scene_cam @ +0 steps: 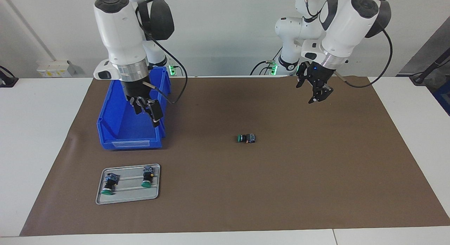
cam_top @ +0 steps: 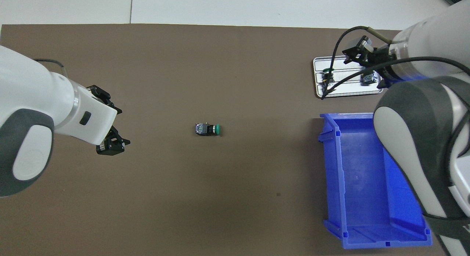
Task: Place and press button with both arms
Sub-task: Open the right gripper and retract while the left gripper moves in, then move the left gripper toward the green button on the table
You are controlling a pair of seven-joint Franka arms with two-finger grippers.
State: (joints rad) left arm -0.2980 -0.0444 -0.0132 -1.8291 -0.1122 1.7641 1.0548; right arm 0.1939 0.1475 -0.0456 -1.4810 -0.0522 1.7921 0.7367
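One button (scene_cam: 246,138) lies on its side near the middle of the brown mat, green cap toward the right arm's end; it also shows in the overhead view (cam_top: 208,129). Two like buttons (scene_cam: 109,184) (scene_cam: 147,176) lie on a grey tray (scene_cam: 130,196). My right gripper (scene_cam: 147,115) hangs open and empty over the grey tray. My left gripper (scene_cam: 319,96) hangs in the air over the mat at the left arm's end, apart from the button. In the overhead view my left gripper (cam_top: 112,145) is also well off from the button.
The blue bin (cam_top: 367,182) stands at the right arm's end, near the robots. The grey tray (cam_top: 349,89) lies farther from the robots than the bin. In the overhead view the right arm and its cables partly cover the tray. White table surrounds the mat (scene_cam: 281,188).
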